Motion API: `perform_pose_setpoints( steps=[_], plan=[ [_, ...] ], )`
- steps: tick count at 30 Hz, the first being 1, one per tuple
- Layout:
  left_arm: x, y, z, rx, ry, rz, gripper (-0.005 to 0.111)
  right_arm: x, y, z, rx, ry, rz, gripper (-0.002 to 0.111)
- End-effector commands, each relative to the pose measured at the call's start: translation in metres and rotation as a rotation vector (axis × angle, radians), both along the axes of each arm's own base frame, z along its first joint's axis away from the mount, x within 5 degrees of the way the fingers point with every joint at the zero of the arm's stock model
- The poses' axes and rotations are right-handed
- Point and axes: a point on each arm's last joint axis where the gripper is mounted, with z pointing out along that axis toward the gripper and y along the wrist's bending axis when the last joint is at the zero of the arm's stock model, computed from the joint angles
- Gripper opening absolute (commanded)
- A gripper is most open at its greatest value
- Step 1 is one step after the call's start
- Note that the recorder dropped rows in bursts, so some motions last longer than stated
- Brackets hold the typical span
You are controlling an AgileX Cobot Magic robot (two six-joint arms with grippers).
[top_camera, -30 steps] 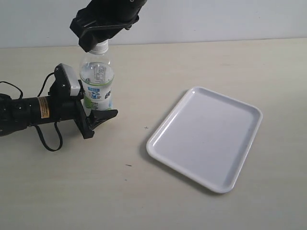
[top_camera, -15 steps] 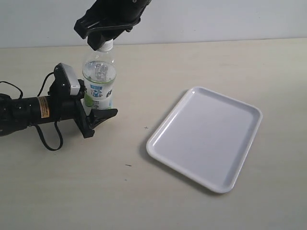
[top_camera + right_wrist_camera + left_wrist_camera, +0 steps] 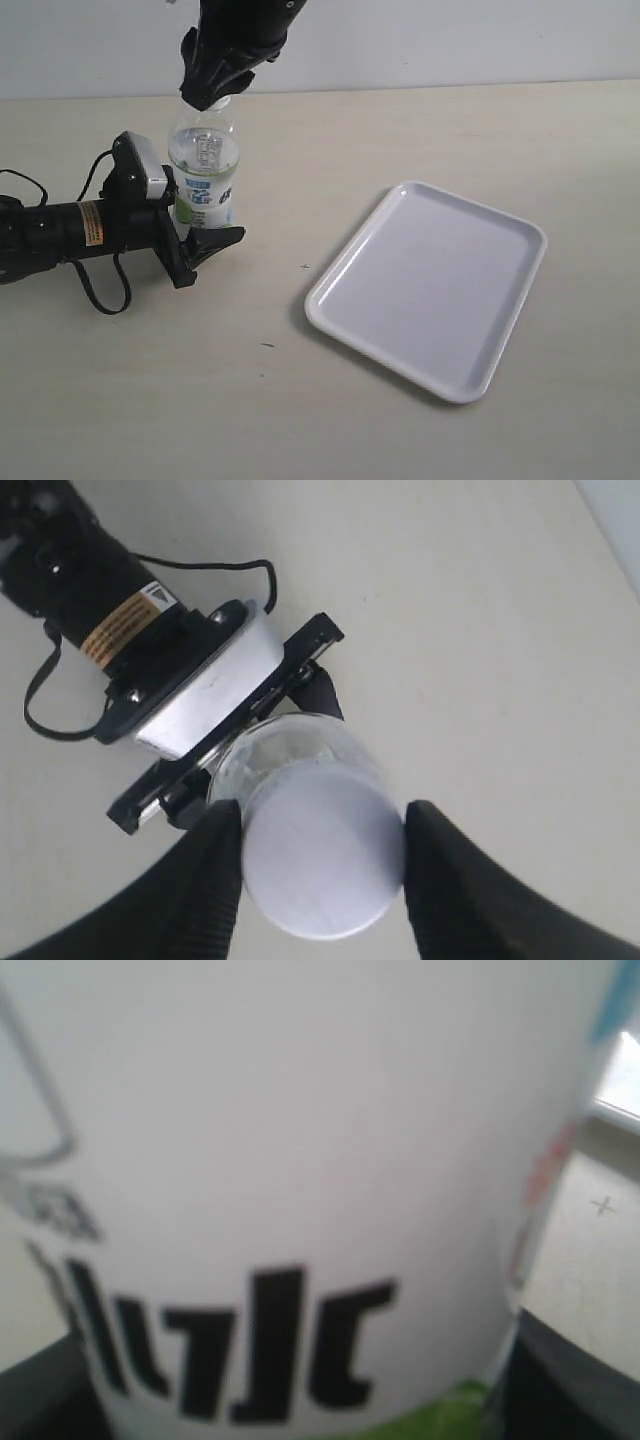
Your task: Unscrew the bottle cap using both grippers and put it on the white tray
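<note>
My left gripper (image 3: 203,236) is clamping the bottle (image 3: 204,178) upright. My right gripper (image 3: 213,93) is pinching its bottle cap (image 3: 320,865). The white tray (image 3: 430,285) is lying well apart.

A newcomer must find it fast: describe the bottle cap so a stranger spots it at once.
Left of the flat glossy white rectangular plastic tray stands a small clear plastic bottle, its label gripped by the left black tool. At its top sits the small round white plastic cap, pinched by the right black tool: the only white thing held from above.
</note>
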Motion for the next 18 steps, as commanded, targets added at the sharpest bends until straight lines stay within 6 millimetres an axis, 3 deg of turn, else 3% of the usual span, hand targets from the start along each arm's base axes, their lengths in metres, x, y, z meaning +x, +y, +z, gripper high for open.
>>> perform_pose_setpoints(
  steps=[1, 7, 18],
  plan=[
    [0.0001, 0.0018, -0.0042, 0.047, 0.020, 0.006, 0.000, -0.0008, -0.0017, 0.0031, -0.136, -0.170, 0.279, 0.000],
    [0.0001, 0.0018, -0.0042, 0.040, 0.033, 0.012, 0.000, -0.0021, -0.0022, 0.0023, -0.231, -0.287, 0.510, 0.001],
    [0.0001, 0.0018, -0.0042, 0.040, 0.033, 0.012, 0.000, -0.0016, 0.0004, 0.0040, -0.207, -0.313, 0.522, 0.038]
  ],
)
